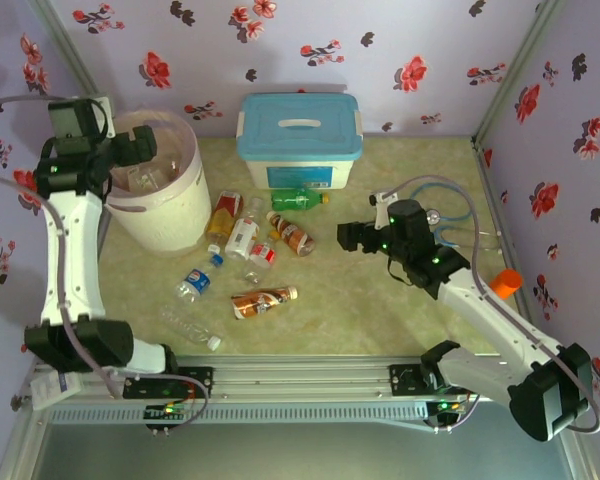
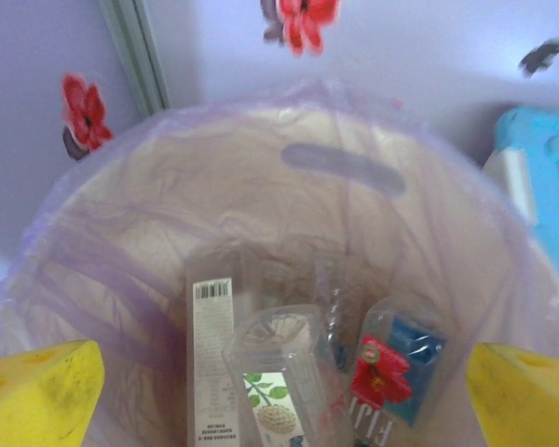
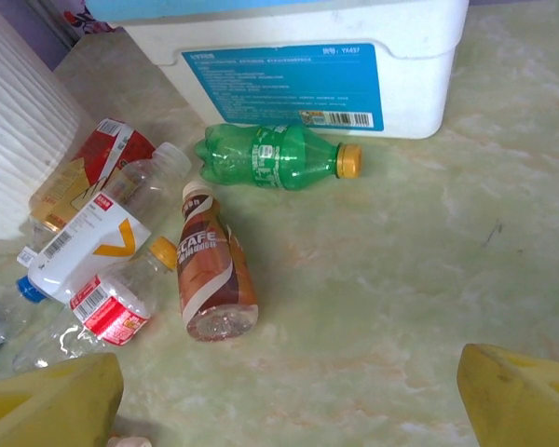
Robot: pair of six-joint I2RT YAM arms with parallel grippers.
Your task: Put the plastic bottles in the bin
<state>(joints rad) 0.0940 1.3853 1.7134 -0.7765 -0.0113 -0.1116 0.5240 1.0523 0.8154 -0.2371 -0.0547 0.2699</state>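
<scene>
- Back wall (image 1: 380, 40): pale lavender covering printed with scattered red and dark flowers.
- Left wall (image 1: 0, 230) and right wall (image 1: 570, 150): same covering and print, closing in the surface on both sides.
- Left post (image 1: 62, 45) and right post (image 1: 516, 70): grey metal profiles standing in the two far corners, where the walls meet.
- Surface (image 1: 360, 310): pale green-beige with a marbled pattern, matte, running from wall to wall.
- Rail (image 1: 310, 380): ribbed aluminium section running along the near edge of the surface.
- Light: even and diffuse, with soft, short shadows and no hard glare.
</scene>
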